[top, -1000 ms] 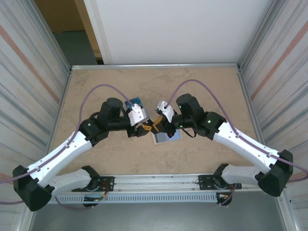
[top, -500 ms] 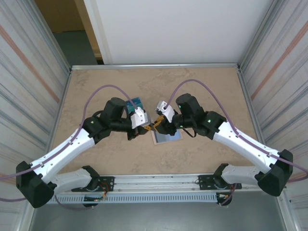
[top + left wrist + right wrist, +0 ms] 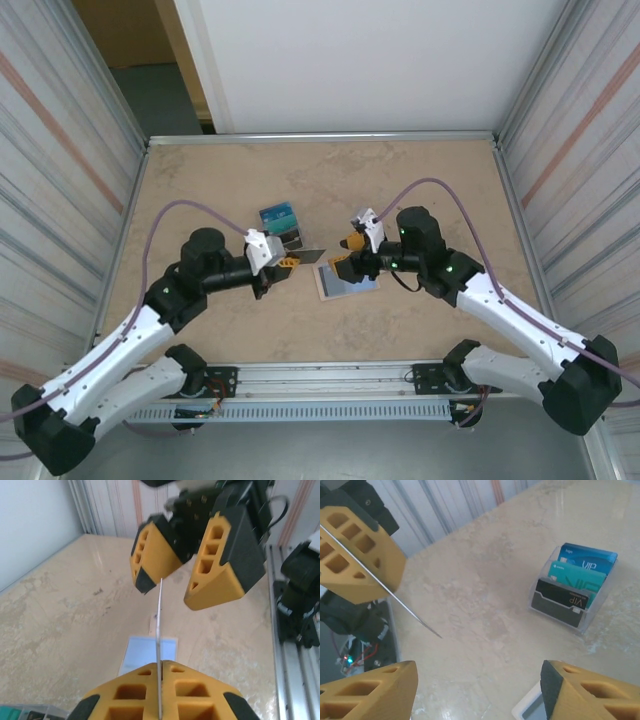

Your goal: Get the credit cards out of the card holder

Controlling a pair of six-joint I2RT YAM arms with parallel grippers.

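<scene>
A pale marbled table (image 3: 420,180) sat inside ribbed metal walls (image 3: 60,150). The left claw (image 3: 285,262) was pressed together on a thin card (image 3: 308,256), gripping it by one end, its free end pointing across towards the other arm. In the left wrist view the claw (image 3: 160,672) held that card (image 3: 160,625) edge-on, a bare line running up between the other claw's fingers. The right claw (image 3: 344,253) stood spread, one finger on each side of the card's far end and pinching nothing. Below the gap between the two claws, a pale flat tray-like thing lay on the table.

The card holder (image 3: 280,222), a clear tiered stand, stood just beyond the left claw, on the side away from the arm bases, with three cards (image 3: 572,580) upright in its steps. The left arm was the nearer one, the right claw lying well off to the holder's side. A further pull would probably fall to the left claw, reaching forward and down onto the cards' top edges.
</scene>
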